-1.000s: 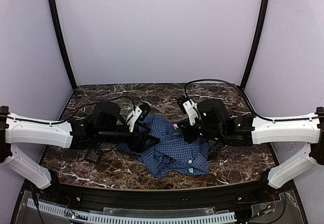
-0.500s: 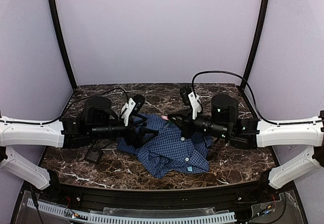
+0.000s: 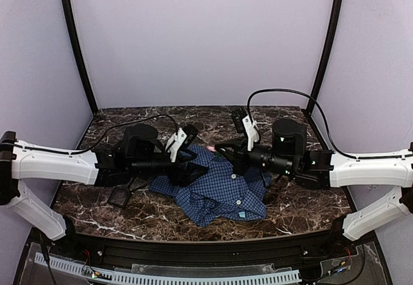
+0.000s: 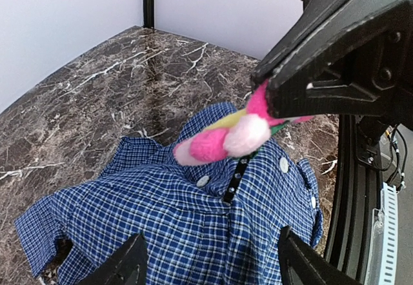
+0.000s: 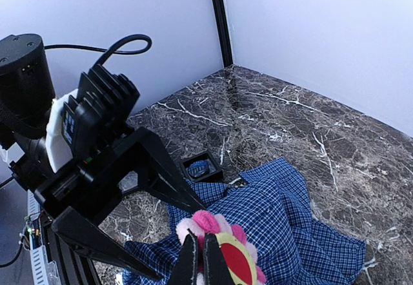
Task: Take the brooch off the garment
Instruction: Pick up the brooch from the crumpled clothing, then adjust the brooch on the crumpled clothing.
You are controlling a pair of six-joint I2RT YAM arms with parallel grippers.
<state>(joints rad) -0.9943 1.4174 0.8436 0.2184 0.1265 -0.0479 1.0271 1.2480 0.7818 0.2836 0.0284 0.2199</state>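
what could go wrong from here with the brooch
1. The right pincer grips the brooch at one end only, so it could slip out.
2. I cannot tell whether the brooch is free of the shirt. The left pincer is open and holds no cloth, so pulling may lift the shirt along.
3. The two pincers are close together and might collide.

Soft, even light with faint shadows; the close brooch looks blurred in the left wrist view.
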